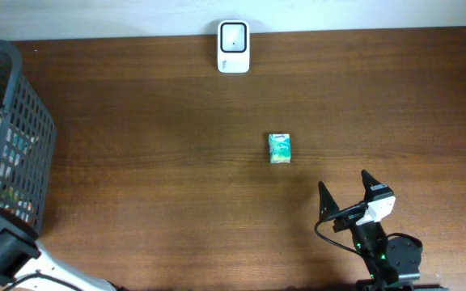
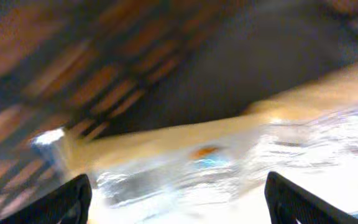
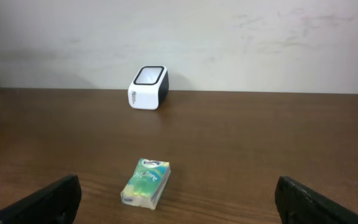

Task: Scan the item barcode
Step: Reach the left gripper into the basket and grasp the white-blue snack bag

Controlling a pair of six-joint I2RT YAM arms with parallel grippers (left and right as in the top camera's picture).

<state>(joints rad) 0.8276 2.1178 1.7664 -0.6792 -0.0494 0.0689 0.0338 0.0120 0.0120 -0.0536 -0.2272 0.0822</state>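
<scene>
Our small green tissue packet (image 1: pixel 279 149) lies before the white box scanner (image 1: pixel 234 47), bare brown table (image 1: pixel 152 162) all round, edges far. Right gripper (image 1: pixel 344 181) gapes, empty; left gripper (image 2: pixel 178 183), blurred, seems parted and empty.

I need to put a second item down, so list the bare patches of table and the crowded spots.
Widest bare wood lies between the basket and the tissue pack. Also free: between pack and scanner, and right of the pack. Crowded: inside the basket, and around the open right gripper.
</scene>
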